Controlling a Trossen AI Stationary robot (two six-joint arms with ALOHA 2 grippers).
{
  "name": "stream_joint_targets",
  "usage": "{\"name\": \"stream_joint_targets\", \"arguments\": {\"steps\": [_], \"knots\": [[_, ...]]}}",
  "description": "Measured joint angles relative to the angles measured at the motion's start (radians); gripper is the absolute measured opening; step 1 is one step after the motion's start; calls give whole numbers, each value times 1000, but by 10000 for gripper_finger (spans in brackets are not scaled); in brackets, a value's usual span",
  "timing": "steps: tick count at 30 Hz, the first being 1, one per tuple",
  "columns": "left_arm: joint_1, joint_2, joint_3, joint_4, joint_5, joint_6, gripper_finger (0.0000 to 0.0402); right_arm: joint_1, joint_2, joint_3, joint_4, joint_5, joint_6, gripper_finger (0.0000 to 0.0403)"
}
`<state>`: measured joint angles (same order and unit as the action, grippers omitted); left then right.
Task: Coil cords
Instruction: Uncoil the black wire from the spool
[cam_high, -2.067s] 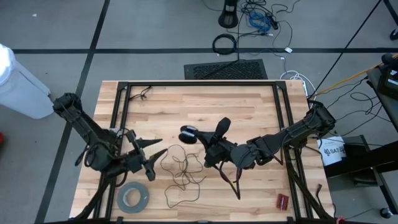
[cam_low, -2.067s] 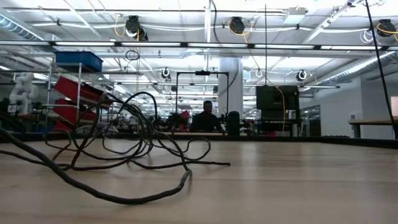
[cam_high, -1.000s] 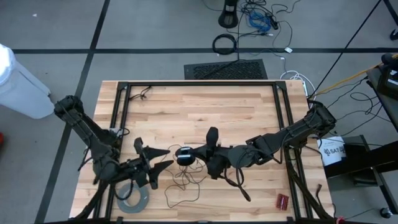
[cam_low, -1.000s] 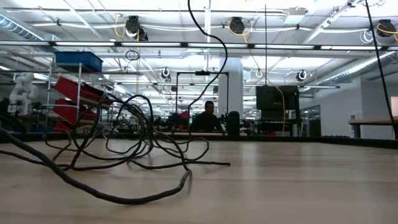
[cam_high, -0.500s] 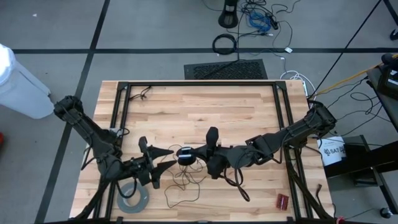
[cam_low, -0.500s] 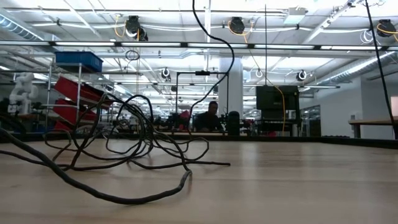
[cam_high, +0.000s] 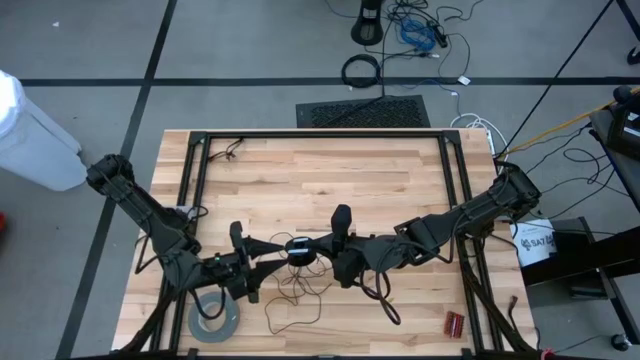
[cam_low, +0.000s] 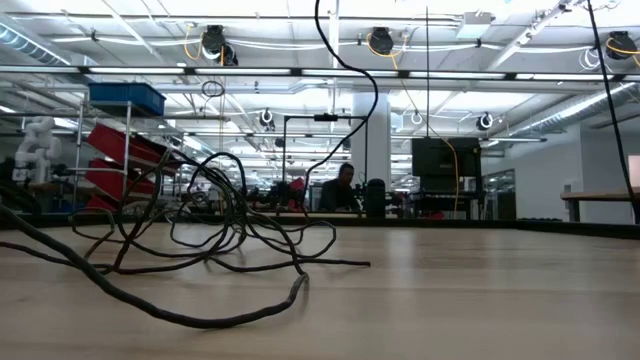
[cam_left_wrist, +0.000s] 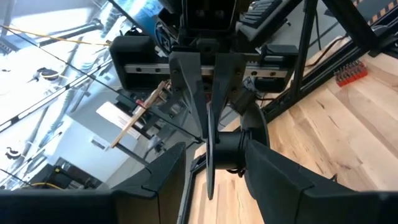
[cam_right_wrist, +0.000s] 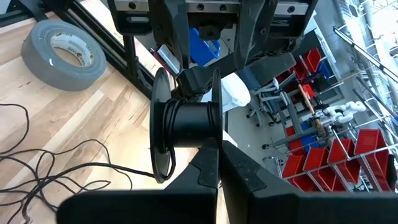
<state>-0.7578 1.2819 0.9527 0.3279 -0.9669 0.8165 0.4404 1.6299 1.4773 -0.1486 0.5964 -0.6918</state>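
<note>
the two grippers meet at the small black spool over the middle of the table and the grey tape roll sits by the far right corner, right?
Not quite. The high view shows the grey tape roll at the near left corner, beside the left gripper. The rest holds: that and the right gripper meet at the small black spool.

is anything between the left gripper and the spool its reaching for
Nothing visible does. The left gripper has its fingers either side of the black spool, which the shut right gripper holds off the table. The loose wire lies below and nearer, not between them.
</note>
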Motion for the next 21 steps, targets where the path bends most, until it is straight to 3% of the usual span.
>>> {"name": "stream_joint_targets", "arguments": {"steps": [11,15,21], "knots": [[6,1,0,-4,-3,-18,172,0,0,0,2,-2,0,0],[6,1,0,-5,-2,-18,172,0,0,-1,3,-57,0,0],[23,1,0,-47,-2,-38,148,-2,0,-1,11,-75,0,0]]}}
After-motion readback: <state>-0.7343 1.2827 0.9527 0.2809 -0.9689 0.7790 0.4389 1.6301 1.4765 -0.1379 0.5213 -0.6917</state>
